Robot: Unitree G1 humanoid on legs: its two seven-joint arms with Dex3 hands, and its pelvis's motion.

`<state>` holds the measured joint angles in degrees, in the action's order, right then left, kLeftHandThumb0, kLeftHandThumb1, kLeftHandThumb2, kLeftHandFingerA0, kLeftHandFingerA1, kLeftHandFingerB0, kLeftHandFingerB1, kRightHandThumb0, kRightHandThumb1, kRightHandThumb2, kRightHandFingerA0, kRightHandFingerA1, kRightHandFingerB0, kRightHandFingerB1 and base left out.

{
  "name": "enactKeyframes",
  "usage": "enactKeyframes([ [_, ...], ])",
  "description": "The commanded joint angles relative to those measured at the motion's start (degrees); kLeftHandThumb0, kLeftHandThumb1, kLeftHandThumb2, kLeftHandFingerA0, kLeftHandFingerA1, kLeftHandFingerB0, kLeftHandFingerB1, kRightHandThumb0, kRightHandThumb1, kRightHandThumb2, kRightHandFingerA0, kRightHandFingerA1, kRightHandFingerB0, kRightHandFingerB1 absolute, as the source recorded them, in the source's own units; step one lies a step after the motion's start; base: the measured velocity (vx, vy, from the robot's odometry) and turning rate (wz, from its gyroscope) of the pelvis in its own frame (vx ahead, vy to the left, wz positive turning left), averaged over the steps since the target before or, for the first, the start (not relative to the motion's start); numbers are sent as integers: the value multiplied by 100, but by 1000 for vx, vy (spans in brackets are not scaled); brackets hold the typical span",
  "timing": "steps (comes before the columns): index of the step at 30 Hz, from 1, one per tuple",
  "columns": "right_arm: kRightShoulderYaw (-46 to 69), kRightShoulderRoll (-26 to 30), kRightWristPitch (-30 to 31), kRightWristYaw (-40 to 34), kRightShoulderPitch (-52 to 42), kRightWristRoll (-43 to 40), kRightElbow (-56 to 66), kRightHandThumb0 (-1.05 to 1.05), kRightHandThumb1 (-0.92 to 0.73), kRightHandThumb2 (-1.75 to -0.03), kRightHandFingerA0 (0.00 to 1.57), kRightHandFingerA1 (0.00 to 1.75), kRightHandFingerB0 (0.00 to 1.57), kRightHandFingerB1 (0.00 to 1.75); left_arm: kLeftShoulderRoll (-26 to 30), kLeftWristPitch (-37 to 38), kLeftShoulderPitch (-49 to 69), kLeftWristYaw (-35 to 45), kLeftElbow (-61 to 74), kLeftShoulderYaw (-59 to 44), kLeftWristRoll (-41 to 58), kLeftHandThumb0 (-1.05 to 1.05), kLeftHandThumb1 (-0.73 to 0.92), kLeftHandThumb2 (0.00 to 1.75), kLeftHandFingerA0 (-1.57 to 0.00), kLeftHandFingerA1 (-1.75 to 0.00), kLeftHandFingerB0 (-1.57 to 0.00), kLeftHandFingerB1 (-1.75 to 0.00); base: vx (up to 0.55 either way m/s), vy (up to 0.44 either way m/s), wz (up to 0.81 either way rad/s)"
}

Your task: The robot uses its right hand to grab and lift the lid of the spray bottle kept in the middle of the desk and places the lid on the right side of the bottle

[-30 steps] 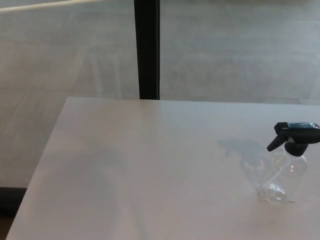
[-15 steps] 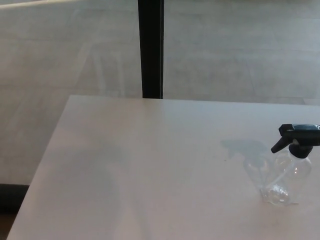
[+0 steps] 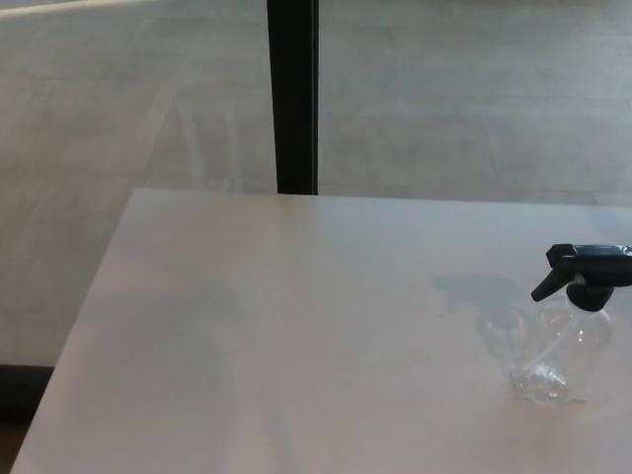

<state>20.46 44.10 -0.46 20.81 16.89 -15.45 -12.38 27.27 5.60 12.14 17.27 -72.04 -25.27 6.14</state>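
1. Nothing on the surface (image 3: 296, 336) has moved since half a second ago; the whole view has only slid a little, so the camera shifted and not the things.
2. At far left, the pale surface ends along a slanted edge, with grey floor (image 3: 69, 217) beyond it and a dark strip (image 3: 20, 390) low at the picture's corner.
3. Left of centre, a black upright post (image 3: 292, 94) rises behind the far edge of the surface.
4. Right of centre, a soft grey shadow (image 3: 479, 293) lies on the surface, just left of the bottle.
5. Near the right edge stands the clear spray bottle (image 3: 561, 355), upright on the surface and looking empty.
6. Its black trigger lid (image 3: 588, 272) is still seated on the neck, nozzle pointing left and partly cut off by the picture's edge.
7. Neither the left hand nor the right hand shows, so their state cannot be told.
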Motion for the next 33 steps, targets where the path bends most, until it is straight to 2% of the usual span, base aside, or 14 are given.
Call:
enactKeyframes([
  [1,-1958,229,860,1318,414,694,1424,-73,-61,-59,36,49,29,29,167,272,13,136,4,28,77,-81,68,105,-55,-66,-32,-54,0,0,0],
  [6,-2223,229,1003,1361,565,637,1414,-70,-60,-58,38,51,31,30,184,256,-22,71,-52,34,58,-80,68,105,-56,-65,-33,-54,0,0,0],
  [7,-2279,229,935,1382,581,657,1366,-72,-47,-85,35,58,26,45,187,256,-26,88,-62,34,60,-78,67,105,-57,-66,-33,-54,0,0,0],
  [8,-2357,263,884,1395,594,728,1350,-71,-60,-59,42,51,33,31,188,261,-28,107,-88,30,62,-77,67,105,-59,-67,-32,-53,0,0,0],
  [10,-2514,268,757,1430,625,835,1269,-68,-60,-59,46,64,36,33,197,313,-15,155,-96,50,47,-79,68,105,-55,-66,-31,-54,0,0,0],
  [12,-2604,297,764,1427,670,911,1256,-70,-47,-88,45,67,29,46,190,314,-22,152,-109,46,62,-81,68,106,-55,-65,-33,-53,0,0,0],
  [14,-2713,323,687,1515,660,991,1214,-71,-60,-58,50,64,38,33,179,272,-45,98,-127,36,80,-80,67,105,-59,-66,-34,-54,0,0,0],
  [18,-2931,492,837,1556,677,1342,1396,-70,-63,-59,40,51,37,32,172,383,23,167,-80,86,55,-83,68,106,-55,-65,-34,-54,0,0,0],
  [19,-2978,529,792,1579,712,1425,1383,-69,-64,-61,37,48,36,32,172,353,32,167,-65,90,69,-80,83,65,-57,-57,-38,-42,0,0,0],
  [20,-3003,532,725,1590,757,1484,1344,-69,-64,-60,36,50,37,33,173,345,34,175,-58,86,83,-81,83,65,-56,-57,-40,-43,0,0,0],
  [22,-2989,523,652,1596,755,1519,1319,-69,-64,-60,36,50,37,33,178,360,50,191,-55,83,91,-81,83,65,-56,-57,-40,-43,0,0,0],
  [23,-3084,534,411,1533,921,1780,1215,-69,-64,-60,29,52,38,34,186,323,8,113,-109,105,55,-79,68,106,-55,-64,-34,-53,0,0,0],
  [32,-3333,631,-48,1121,1072,2933,1413,-65,-68,-61,43,56,40,33,219,391,-21,259,-106,110,82,-85,68,106,-54,-63,-33,-53,0,0,0],
  [33,-3432,667,-288,748,1010,3473,1558,-56,-68,-61,62,88,45,35,201,411,-45,192,-139,124,55,-85,67,105,-55,-62,-35,-53,0,0,0],
])
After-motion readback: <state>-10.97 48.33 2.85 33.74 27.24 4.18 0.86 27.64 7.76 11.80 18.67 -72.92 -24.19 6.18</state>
